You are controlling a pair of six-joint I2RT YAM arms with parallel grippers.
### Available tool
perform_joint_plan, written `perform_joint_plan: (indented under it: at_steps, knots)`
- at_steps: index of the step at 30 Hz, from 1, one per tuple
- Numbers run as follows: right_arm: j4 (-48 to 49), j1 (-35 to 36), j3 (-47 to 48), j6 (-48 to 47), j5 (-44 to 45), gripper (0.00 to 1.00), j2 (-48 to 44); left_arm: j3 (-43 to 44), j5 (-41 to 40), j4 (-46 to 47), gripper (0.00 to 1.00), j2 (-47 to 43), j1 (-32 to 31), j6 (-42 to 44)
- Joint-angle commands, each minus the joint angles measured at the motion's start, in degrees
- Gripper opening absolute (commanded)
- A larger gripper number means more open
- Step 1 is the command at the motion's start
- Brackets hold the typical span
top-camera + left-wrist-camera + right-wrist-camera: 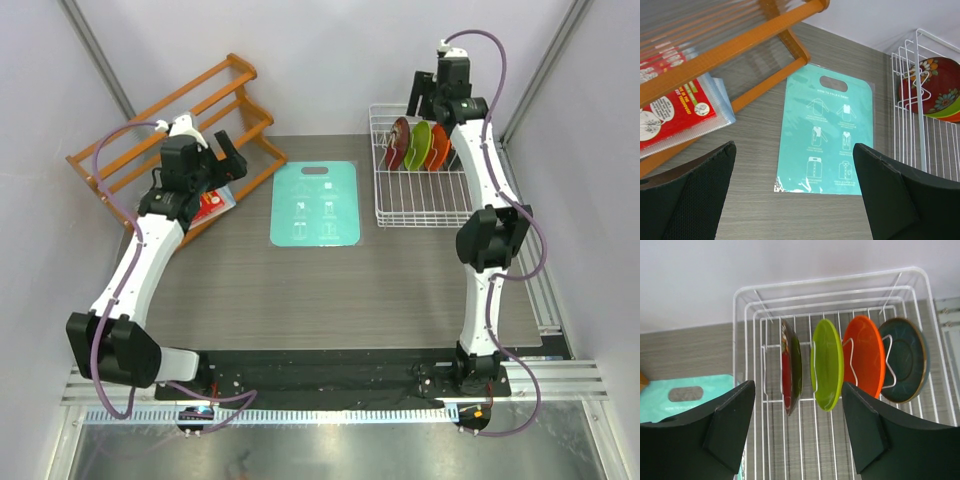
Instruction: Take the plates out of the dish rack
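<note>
Four plates stand on edge between the tines of the white dish rack (425,205), which sits at two o'clock on the table (330,290). In the right wrist view they run from nine to three o'clock: red floral plate (790,372), lime plate (826,365), orange plate (863,357), dark teal plate (903,360). The right gripper (797,410) hangs above the rack's far end, jaws spread wide and empty. The left gripper (795,190) hovers at ten o'clock by the wooden rack (170,130) and a red packet (212,205), jaws likewise released. A teal board (315,203) lies flat just beside the dish rack's nine o'clock side
</note>
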Motion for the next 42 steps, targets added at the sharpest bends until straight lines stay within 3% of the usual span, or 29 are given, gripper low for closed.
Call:
perform_joint_plan:
  at_steps: [1,10,12,16,27,30,36,42]
  knots:
    - [-2.13,0.51,3.26,0.26,-0.72,0.75,3.57,-0.54,2.54,3.77,0.99,1.97,-0.87,-0.71]
    - [0.16,2.35,3.96,-1.41,0.24,0.68,9.20,-2.30,2.37,6.41,1.00,4.61,-1.22,-0.27]
    - [0.25,2.53,4.41,-1.68,0.60,0.60,9.72,-2.39,2.11,6.41,1.00,5.14,-1.22,-0.27]
    - [0.34,2.62,4.58,-1.76,1.30,0.53,11.66,-2.65,1.93,6.50,1.00,5.58,-1.22,-0.18]
    - [3.50,3.58,4.67,-5.45,10.53,0.45,15.26,-4.50,0.70,6.85,1.00,4.62,-1.22,0.96]
    - [5.52,3.93,5.20,-6.42,10.70,0.34,16.41,-4.76,0.26,7.03,0.99,4.62,-1.22,1.31]
    - [7.89,4.99,4.76,-8.35,11.67,0.01,16.67,-5.11,-0.79,6.77,1.00,4.88,-1.14,1.92]
    - [12.89,8.33,1.78,-13.10,20.78,0.01,13.08,-4.85,-1.32,6.59,0.99,5.76,-1.22,2.01]
